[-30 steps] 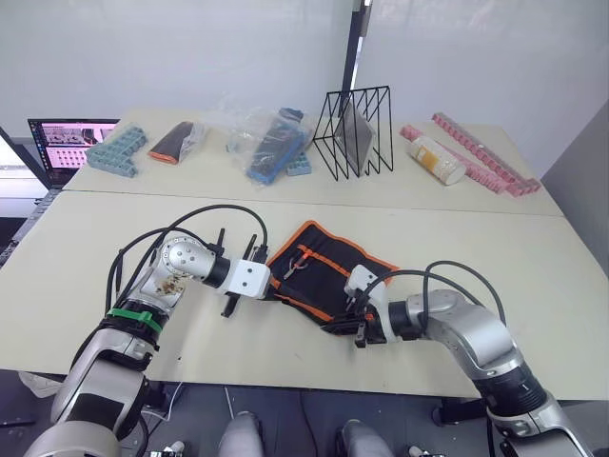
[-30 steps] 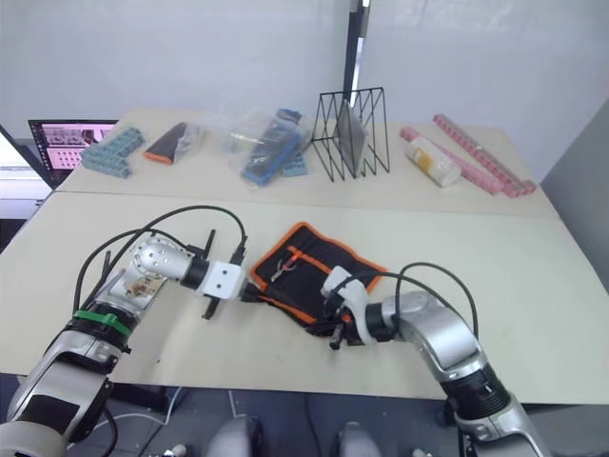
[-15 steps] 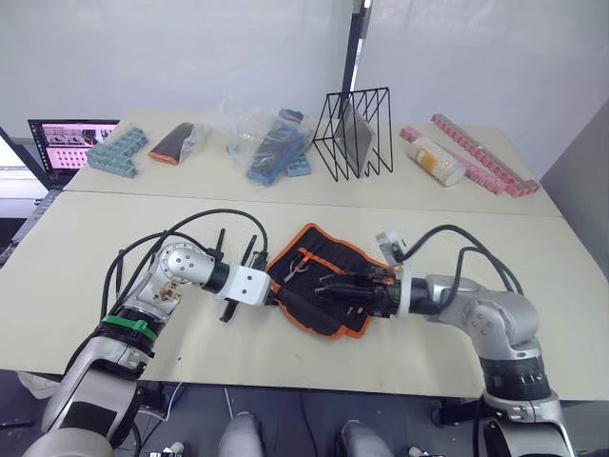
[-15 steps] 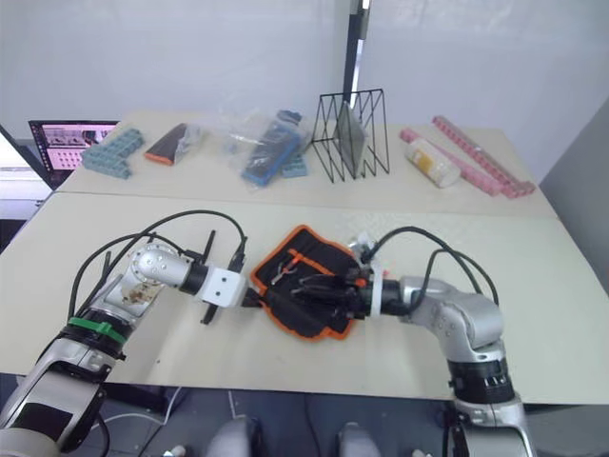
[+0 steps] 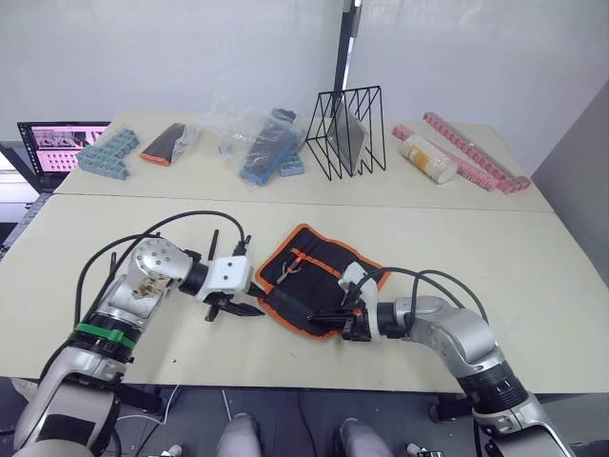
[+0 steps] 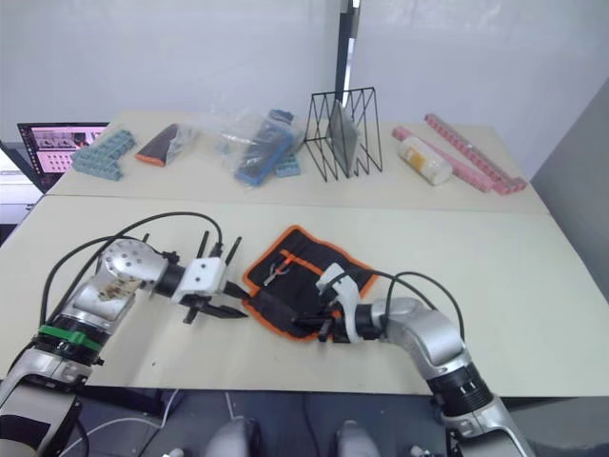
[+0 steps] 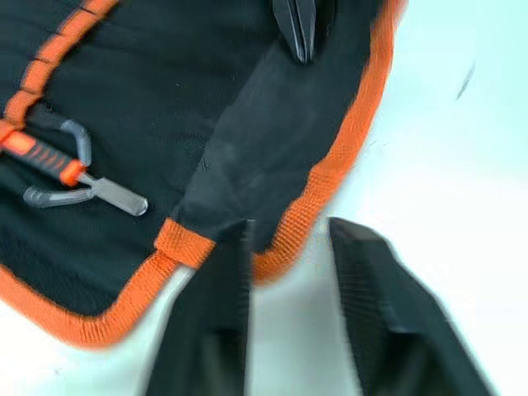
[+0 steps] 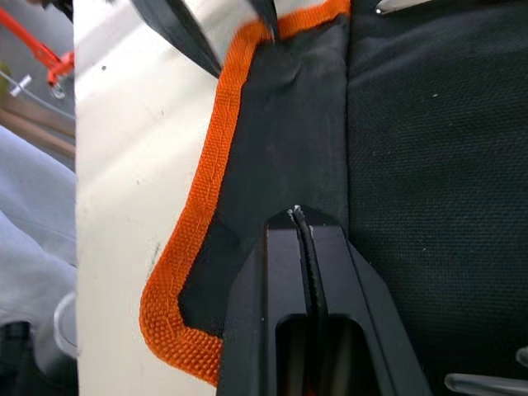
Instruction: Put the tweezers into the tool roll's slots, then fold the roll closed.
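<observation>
tool roll (image 7: 165, 99): matt woven cloth | edging: coarse orange webbing

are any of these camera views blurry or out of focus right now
Left wrist view: soft all over, the left gripper fingers and the tool roll smeared. Right wrist view: sharp, the roll's weave crisp around the right gripper. Head views: evenly lit, no glare.

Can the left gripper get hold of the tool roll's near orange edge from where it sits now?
Probably yes. The left gripper is open right at the tool roll, its fingers straddling the orange corner trim, with bare table around them and the right gripper shut farther along the fabric.
</observation>
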